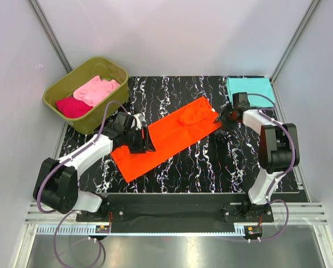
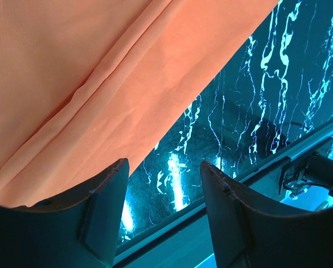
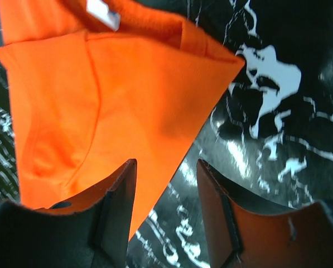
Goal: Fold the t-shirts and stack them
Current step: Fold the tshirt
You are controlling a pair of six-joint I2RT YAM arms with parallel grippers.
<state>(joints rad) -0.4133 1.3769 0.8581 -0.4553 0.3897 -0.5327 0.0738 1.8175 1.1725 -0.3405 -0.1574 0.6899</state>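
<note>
The orange t-shirt [image 1: 172, 134] lies as a long folded strip, set diagonally on the black marbled table [image 1: 211, 162]. My left gripper [image 1: 145, 140] is over its near left end, open. In the left wrist view the jaws [image 2: 165, 167] hold nothing, and the orange cloth [image 2: 99, 84] ends beside the left finger. My right gripper [image 1: 219, 118] is at the far right end of the strip, open [image 3: 166, 167], straddling the edge of the cloth [image 3: 127, 100] near the collar. A folded teal t-shirt [image 1: 249, 87] lies at the back right corner. The pink t-shirt [image 1: 96, 89] and the magenta one [image 1: 71, 106] lie crumpled in the tub.
The olive-green tub [image 1: 71, 75] stands on the table's back left corner, close to my left arm. White walls close in the back and both sides. A metal rail [image 1: 177, 215] runs along the near edge by the arm bases.
</note>
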